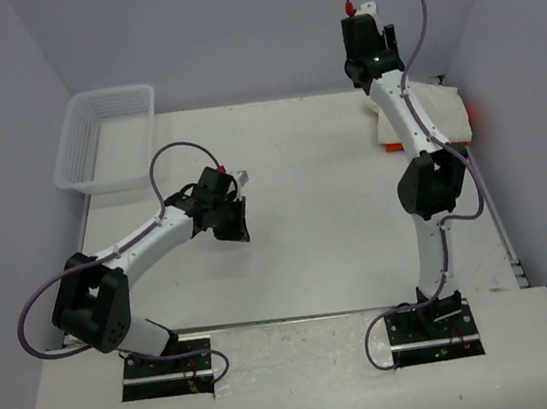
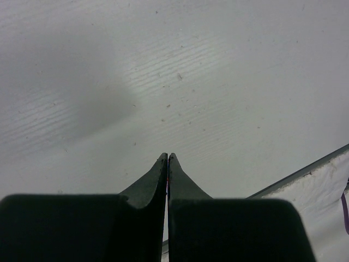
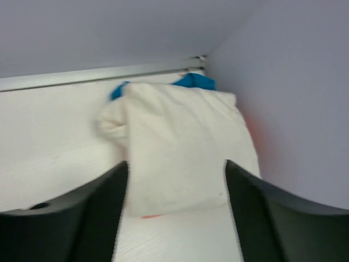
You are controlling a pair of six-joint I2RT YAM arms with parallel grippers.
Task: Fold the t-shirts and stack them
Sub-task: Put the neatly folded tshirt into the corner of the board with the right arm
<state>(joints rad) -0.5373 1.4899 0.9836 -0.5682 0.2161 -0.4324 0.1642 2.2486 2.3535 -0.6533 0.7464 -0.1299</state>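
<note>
The t-shirts lie folded in a stack [image 1: 435,111] at the table's far right corner. A cream t-shirt [image 3: 180,144] is on top. A blue edge [image 3: 195,82] pokes out behind it and a thin orange sliver [image 3: 150,216] shows under its near edge; orange also shows at the stack's right side [image 1: 474,118]. My right gripper [image 3: 175,164] is open, raised over the near side of the stack, with nothing between its fingers. My left gripper [image 2: 167,158] is shut on nothing and hovers over bare table left of centre [image 1: 231,213].
A white mesh basket [image 1: 108,135] stands at the back left corner. The back wall and the right wall close in just behind the stack. A metal strip [image 2: 305,172] marks the table's near edge by the left gripper.
</note>
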